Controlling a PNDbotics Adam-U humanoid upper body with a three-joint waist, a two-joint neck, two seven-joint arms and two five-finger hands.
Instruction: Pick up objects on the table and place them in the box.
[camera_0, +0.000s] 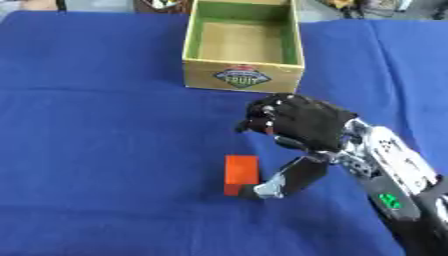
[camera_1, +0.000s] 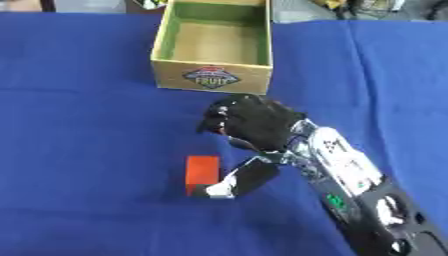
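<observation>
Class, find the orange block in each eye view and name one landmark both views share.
Left eye view: orange block lies just below centre, beside the right hand's thumb.
Right eye view: same block, left of centre.
Shared landmark: the open box with its FRUIT label.

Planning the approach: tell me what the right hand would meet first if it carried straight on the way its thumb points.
Probably the orange block: the right hand has its thumb tip at the block's near right corner, though actual contact is unclear. The wooden box lies well behind.
</observation>
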